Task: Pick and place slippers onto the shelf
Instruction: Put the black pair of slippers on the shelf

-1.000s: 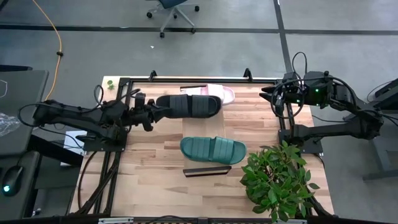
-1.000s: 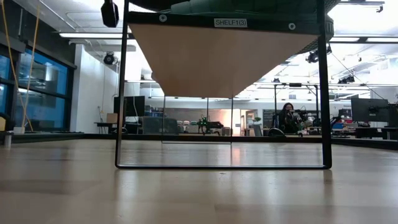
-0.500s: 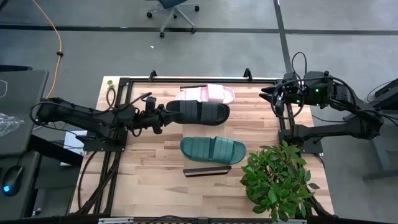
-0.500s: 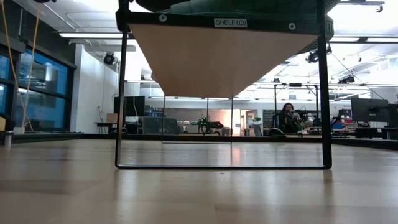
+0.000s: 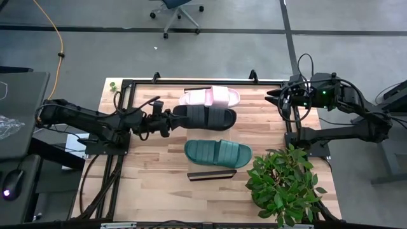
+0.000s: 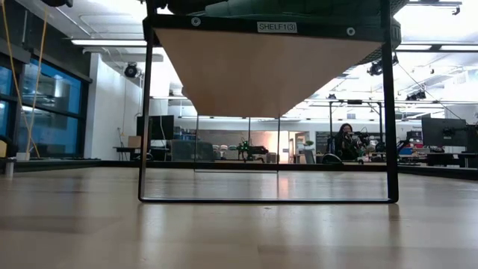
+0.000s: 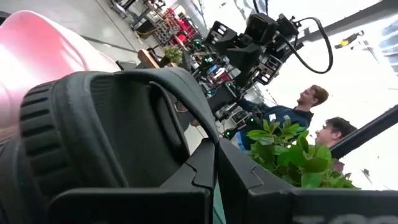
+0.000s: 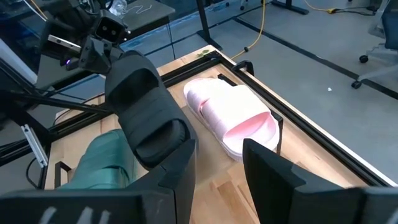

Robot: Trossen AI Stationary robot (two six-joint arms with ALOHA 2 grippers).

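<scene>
A: Where is the black slipper (image 5: pixel 205 117)?
B: In the left hand (image 5: pixel 166 119), gripped by one end and lying between the pink slipper (image 5: pixel 210 97) and the teal slipper (image 5: pixel 218 152), close beside the pink 1.

A: And the other arm?
B: The right hand (image 5: pixel 274 97) waits near the table (image 5: pixel 152 165) edge, its 2 fingers (image 8: pixel 177 163) parted and holding nothing.
</scene>
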